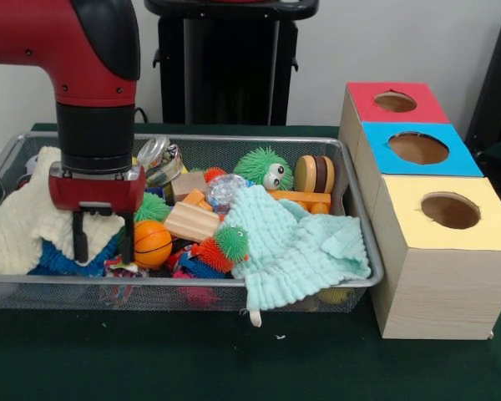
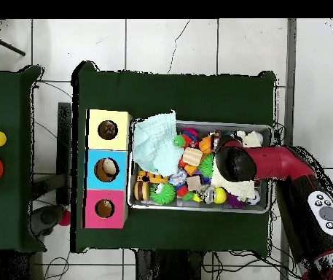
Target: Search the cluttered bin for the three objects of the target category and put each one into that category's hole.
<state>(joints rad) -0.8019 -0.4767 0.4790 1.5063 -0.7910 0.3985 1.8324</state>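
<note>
Hovering over the cream cloth [image 1: 17,221] at one end of the bin [image 1: 355,196], the gripper [image 1: 103,244] has its fingers spread apart and empty. No knotted fabric ball can be identified with certainty in the clutter. The yellow box's hole [image 1: 450,210] sits beside the bin's opposite end.

Red and black arm [image 1: 83,58] reaches in from upper left in the front view, wrist bent straight down. Gripper [image 1: 103,236] points vertically downward, its two black fingers [image 1: 80,238] spread apart, nothing between them.
</note>
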